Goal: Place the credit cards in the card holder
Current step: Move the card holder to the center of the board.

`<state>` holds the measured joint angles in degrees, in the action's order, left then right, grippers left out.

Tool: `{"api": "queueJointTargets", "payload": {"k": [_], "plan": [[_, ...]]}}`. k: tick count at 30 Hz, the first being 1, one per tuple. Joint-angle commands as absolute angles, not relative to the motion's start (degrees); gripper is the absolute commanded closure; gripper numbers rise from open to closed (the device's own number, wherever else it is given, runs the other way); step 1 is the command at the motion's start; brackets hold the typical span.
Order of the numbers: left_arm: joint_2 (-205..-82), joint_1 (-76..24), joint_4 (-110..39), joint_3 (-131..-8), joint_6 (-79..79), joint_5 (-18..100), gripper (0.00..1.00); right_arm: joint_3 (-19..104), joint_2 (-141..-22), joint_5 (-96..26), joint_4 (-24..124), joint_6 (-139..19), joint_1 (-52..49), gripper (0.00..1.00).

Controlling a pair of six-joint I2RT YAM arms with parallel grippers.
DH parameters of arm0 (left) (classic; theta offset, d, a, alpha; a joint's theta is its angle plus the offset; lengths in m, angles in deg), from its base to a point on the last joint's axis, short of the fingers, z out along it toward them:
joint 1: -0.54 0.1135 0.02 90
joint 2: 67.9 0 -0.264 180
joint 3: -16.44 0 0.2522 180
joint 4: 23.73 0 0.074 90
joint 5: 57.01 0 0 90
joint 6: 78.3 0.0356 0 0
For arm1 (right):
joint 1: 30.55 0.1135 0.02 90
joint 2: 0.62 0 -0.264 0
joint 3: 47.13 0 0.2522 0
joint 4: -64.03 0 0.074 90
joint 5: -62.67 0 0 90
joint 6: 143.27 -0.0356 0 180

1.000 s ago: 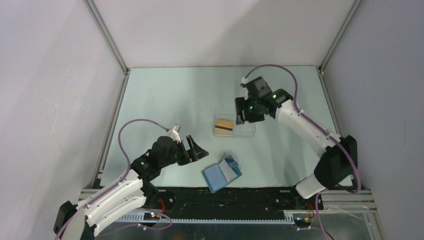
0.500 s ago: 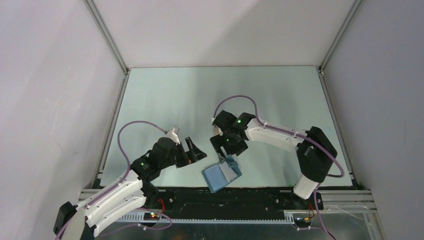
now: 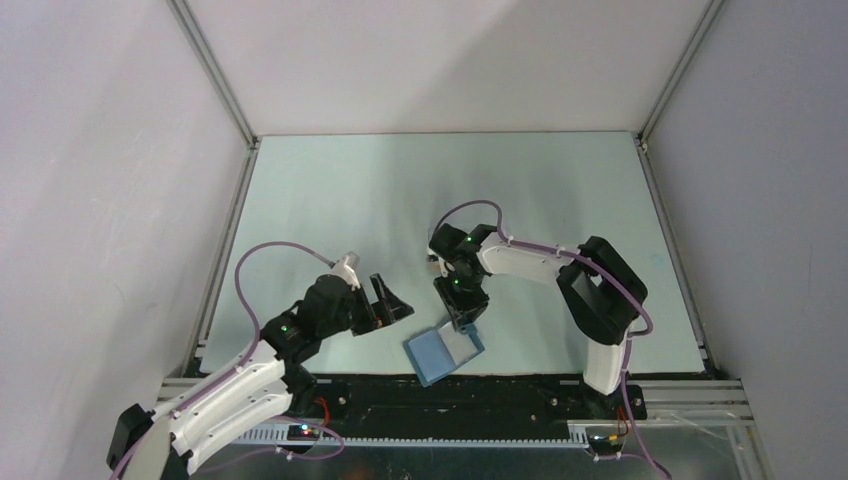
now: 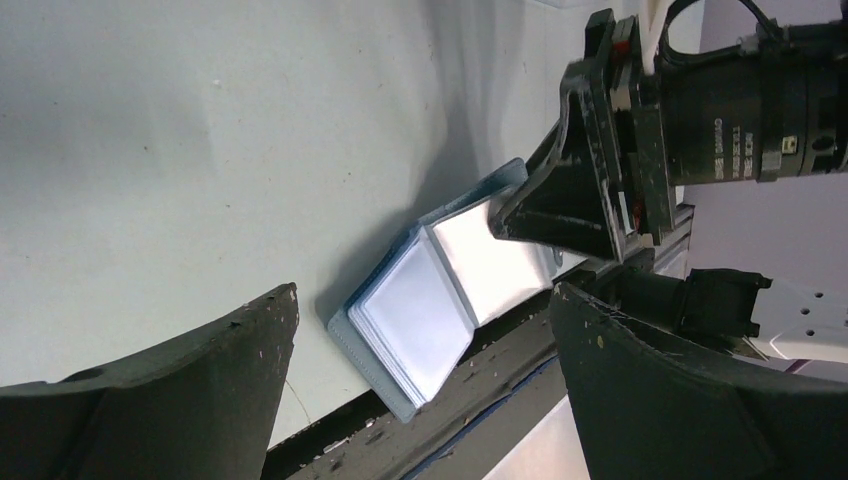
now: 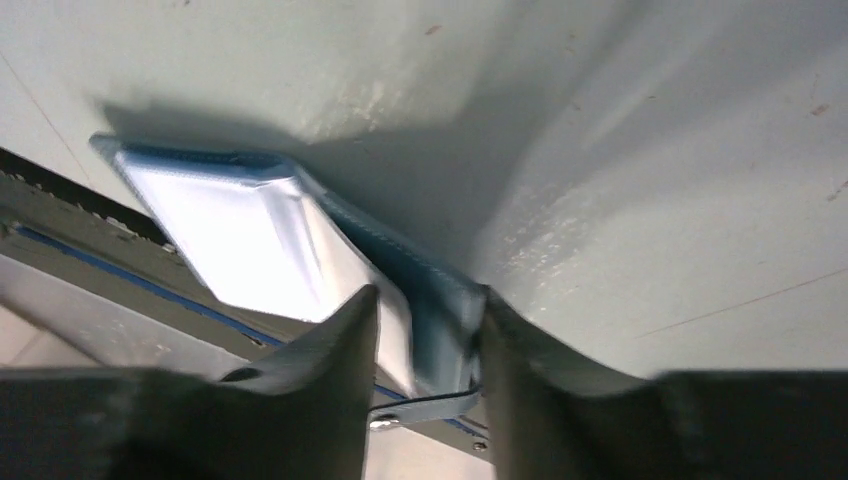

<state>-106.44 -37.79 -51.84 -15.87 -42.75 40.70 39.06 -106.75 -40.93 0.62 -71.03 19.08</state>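
The card holder (image 3: 432,355) lies open near the table's front edge, blue outside with pale clear sleeves inside. In the right wrist view its raised blue flap (image 5: 445,300) stands between my right gripper's fingers (image 5: 350,345), which are still closing around it. My right gripper (image 3: 465,318) points down onto the holder's right half. My left gripper (image 3: 393,303) hovers open to the left of the holder and holds nothing. In the left wrist view the holder (image 4: 415,310) lies between and beyond the wide jaws, with the right gripper's fingers (image 4: 575,190) on its far page. The credit cards are hidden.
A black strip and metal rail (image 3: 450,385) run along the table's front edge, just below the holder. Grey walls and aluminium posts (image 3: 215,85) close in the pale green table (image 3: 330,190) on three sides.
My right arm has swung from the clear box at mid table down to the card holder, and its jaws have narrowed around the holder's flap. The left arm has stayed still.
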Motion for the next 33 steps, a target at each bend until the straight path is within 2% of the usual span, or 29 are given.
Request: {"api": "queueJointTargets", "payload": {"k": [1,3,5,9,12,28,32,33], "plan": [[-105.61,-37.47,-51.22,-16.53,-41.92,40.44,0.0,39.31,-107.43,-44.22,-0.06,-70.31,17.91,0.69],[-105.68,-37.51,-51.23,-16.64,-41.91,40.35,0.0,39.1,-106.76,-44.24,-0.17,-70.33,17.67,0.81],[-105.96,-37.47,-51.22,-16.78,-41.99,40.3,0.0,38.38,-105.51,-43.94,0.19,-70.73,17.23,0.89],[-106.6,-37.51,-51.22,-17.23,-41.79,40.21,0.0,35.87,-102.27,-42.89,0.93,-71.77,15.32,0.98],[-107.08,-37.51,-51.14,-17.67,-41.75,40.05,0.0,33.16,-99.32,-41.88,0.82,-72.19,13.33,1.0],[-109.5,-37.5,-51.18,-19.76,-41.13,39.04,0.0,22.94,-88.85,-40.61,0.44,-76.08,4.03,0.96],[-109.39,-37.52,-51.12,-20.24,-41.18,37.45,0.0,21.76,-87.1,-39.69,-0.02,-75.92,2.97,0.84],[-109.34,-37.52,-51.14,-20.38,-41.2,36.79,0.0,21.75,-86.51,-39.56,-0.25,-75.89,2.59,0.75]]}}
